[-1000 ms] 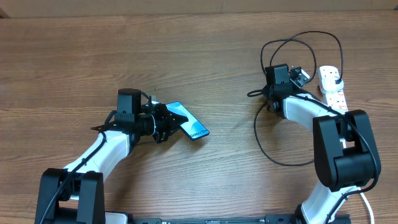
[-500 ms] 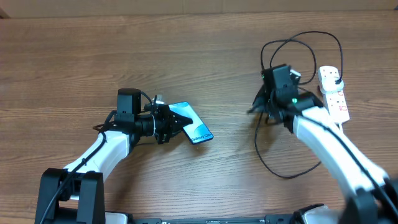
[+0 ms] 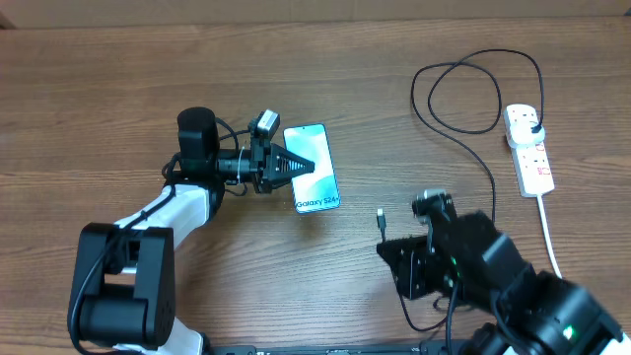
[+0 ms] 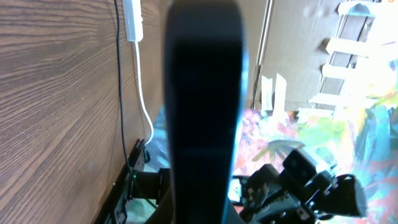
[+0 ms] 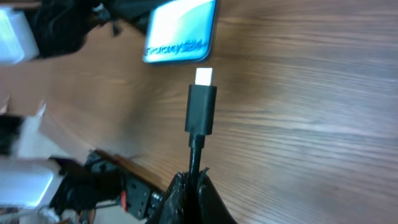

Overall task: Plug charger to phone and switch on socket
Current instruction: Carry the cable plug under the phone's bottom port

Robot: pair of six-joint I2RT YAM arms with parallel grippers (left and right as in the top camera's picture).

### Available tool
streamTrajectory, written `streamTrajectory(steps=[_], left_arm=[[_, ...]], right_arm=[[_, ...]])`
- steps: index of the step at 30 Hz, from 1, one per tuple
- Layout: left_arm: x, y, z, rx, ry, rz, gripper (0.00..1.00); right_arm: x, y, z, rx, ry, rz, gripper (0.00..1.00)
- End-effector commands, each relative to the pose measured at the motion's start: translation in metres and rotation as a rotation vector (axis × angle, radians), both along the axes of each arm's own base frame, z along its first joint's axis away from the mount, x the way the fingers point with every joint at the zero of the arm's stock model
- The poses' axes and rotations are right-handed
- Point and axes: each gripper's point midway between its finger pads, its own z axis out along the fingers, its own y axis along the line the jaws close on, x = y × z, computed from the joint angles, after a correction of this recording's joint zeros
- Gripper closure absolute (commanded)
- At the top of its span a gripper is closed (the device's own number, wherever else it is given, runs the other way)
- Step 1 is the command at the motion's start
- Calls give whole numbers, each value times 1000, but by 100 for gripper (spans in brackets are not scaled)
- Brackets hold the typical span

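Where the overhead view takes in the brown wood-grain table [image 3: 118, 69], the left gripper [image 3: 294, 166] pinches the phone [image 3: 317, 189] by a long edge. The charger [image 3: 473, 84] loops toward the socket [image 3: 529, 150] at far right. Left wrist: the phone is a dark slab, with cardboard [image 4: 292, 43] and blurred bright colours behind. Right wrist: the right gripper [image 5: 189, 190] clamps the charger's cable — its connector is just short of the phone.
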Motion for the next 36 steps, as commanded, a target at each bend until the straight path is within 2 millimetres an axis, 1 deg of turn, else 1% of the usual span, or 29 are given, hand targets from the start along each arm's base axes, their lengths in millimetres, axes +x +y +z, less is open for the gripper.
streamTrajectory(steps=[1,2,4,7,9,11,12,13,15,23,29,36], left_arm=[[-6,-10,16,-31,-10,-97,96],[-7,-12,17,-29,-1,-101,96],[-3,-14,15,-19,1,-80,96],[8,-15,11,3,-4,-15,96],[16,-15,8,19,-17,29,96],[16,-15,8,19,-35,31,96],[16,-15,8,19,-41,30,96],[16,-15,8,19,-47,32,96],[16,-15,8,17,-81,27,96],[5,-15,12,-14,-185,-35,96],[4,-14,13,-20,-195,-44,96],[4,-14,12,-19,-190,-44,96]], right_arm=[[-6,19,-35,59,66,-4,96],[-5,26,-38,79,65,5,96],[-5,45,-37,119,40,53,96],[-1,54,-41,109,36,60,96],[7,56,-59,49,62,36,96],[8,63,-68,41,101,36,96],[10,68,-77,27,123,39,96],[13,73,-80,29,127,42,96],[16,79,-78,46,116,47,96],[20,81,-74,61,93,40,96],[21,80,-73,61,90,38,96],[31,74,-74,36,53,-13,96]])
